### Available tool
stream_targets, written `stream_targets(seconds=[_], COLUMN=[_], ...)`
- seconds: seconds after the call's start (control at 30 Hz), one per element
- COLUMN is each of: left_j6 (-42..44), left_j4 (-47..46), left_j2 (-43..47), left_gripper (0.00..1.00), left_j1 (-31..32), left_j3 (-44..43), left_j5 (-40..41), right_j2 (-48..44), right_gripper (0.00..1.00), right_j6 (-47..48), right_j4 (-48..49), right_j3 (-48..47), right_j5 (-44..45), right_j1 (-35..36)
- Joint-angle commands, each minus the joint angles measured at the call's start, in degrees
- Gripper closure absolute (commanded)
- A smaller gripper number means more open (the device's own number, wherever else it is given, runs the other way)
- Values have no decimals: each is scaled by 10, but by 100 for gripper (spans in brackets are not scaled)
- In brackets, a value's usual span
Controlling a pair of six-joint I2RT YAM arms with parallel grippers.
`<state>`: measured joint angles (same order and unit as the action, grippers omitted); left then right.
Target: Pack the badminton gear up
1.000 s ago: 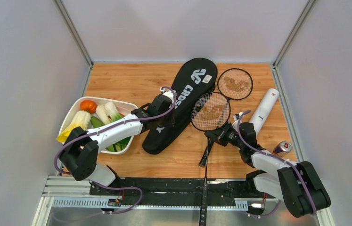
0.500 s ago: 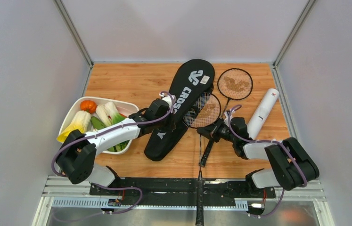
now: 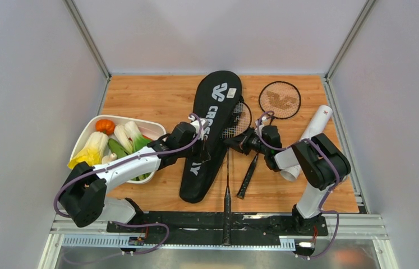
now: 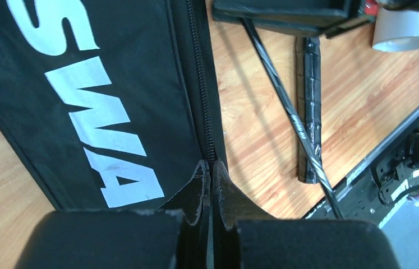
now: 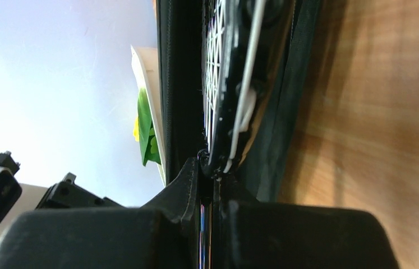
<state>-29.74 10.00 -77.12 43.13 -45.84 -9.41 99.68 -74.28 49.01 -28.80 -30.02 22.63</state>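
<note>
Shows a racket [image 3: 238,119] with its head tucked into the right edge of the bag [image 3: 213,112], partly under the flap, shaft and handle trailing out toward the bag's near end. Looks light, stiff in the frame, springy in the thin shaft and fragile in the strings. Best taken at the throat or shaft, never on the string bed. Has the right gripper [image 5: 207,168] doing just that, fingers clamped on the base of the frame where head meets shaft.

Judged soft, limp and slick as to the bag itself, apt to fold or slide rather than stay open. Best taken by the stiffer zipper seam. Has the left gripper [image 4: 210,182] pressed together on that seam along the bag's right edge, beside the white lettering, presumably to hold the mouth up.

Reads as the step of feeding the first racket in. Calls for keeping the head flat and in line with the opening, or risks snagging strings on the zipper teeth.

Has a second racket [image 3: 279,100] flat on the table [image 3: 156,95] right of the bag, head near the bag's far end. Has the tube [image 3: 320,119] farther right of the bag, partly hidden by the right arm. Looks smooth and round, likely to roll, best gripped across its middle. Shows no shuttlecocks. Has a tray [image 3: 139,121] of vegetables left of the bag.
</note>
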Motion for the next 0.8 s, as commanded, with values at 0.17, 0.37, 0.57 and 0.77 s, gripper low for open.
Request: stream_targets(seconds=[0.17, 0.37, 0.57, 0.77], left_j6=[9, 27, 46, 66], left_j4=[-34, -32, -34, -42], left_j2=[19, 17, 26, 33], left_gripper=[100, 100, 100, 100], left_j1=[2, 2, 1, 2], left_j3=[12, 12, 19, 24], left_j5=[-45, -52, -60, -94], right_j2=[57, 61, 80, 115], right_gripper=[100, 100, 100, 100], right_j6=[34, 44, 58, 92], right_j4=[31, 2, 4, -55], right_j3=[-89, -83, -89, -153], right_j5=[-33, -42, -80, -120], right_j1=[56, 93, 96, 95])
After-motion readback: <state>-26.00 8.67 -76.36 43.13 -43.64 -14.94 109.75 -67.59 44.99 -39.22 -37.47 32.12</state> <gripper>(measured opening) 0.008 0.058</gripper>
